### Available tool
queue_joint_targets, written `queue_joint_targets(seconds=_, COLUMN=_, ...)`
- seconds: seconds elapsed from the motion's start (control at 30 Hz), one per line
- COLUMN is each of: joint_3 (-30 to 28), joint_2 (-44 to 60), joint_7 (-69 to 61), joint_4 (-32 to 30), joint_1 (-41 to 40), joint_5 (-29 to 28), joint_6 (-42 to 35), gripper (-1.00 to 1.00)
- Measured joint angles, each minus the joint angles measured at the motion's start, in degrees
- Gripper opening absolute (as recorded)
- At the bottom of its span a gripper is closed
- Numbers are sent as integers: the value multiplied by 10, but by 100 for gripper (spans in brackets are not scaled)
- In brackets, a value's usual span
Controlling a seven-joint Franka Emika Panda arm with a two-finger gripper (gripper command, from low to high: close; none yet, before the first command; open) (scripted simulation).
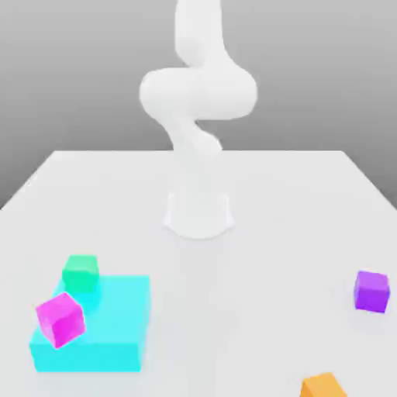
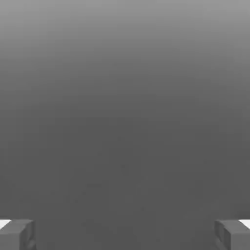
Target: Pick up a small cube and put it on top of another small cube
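The orange cube [image 1: 323, 386] lies nearest the camera, at the bottom edge of the exterior view and toward the exterior view's right, partly cut off by that edge. It is turned a little, so a corner points toward the camera.

The violet cube [image 1: 371, 292] sits flat on the pale worktop [image 1: 248, 271], close to the exterior view's right edge. It is farther from the camera than the orange cube and well apart from everything else.

At the exterior view's left, a broad, low cyan block [image 1: 116, 314] rests on the worktop. The green cube [image 1: 81, 273] stands upright on top of it, near its far corner on the exterior view's left. A pink cube [image 1: 60, 319] tilts on one of its corners at the block's edge on the exterior view's left, nearer the camera than the green cube, and partly sticks out past that edge; exactly what it touches is hard to tell.

The white arm [image 1: 198, 93] rises from its round base [image 1: 198, 215] on the far part of the worktop, roughly midway across and well behind the cubes.

In the hand view, the hand [image 2: 125, 235] is wide open, its two fingers [image 2: 18, 235] set far apart in front of a plain grey backdrop [image 2: 125, 112] that grows lighter toward one side.
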Motion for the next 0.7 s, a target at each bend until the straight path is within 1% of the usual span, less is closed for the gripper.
queue_joint_targets(seconds=0.23, joint_3=80, joint_2=150, joint_7=-32, joint_4=-44, joint_1=40, joint_5=-49, joint_6=66, gripper=0)
queue_joint_targets(seconds=0.53, joint_3=166, joint_2=337, joint_7=-77, joint_4=-98, joint_1=103, joint_5=-105, joint_6=149, gripper=0)
queue_joint_targets(seconds=0.7, joint_3=198, joint_2=437, joint_7=-114, joint_4=-130, joint_1=169, joint_5=-118, joint_6=198, gripper=0)
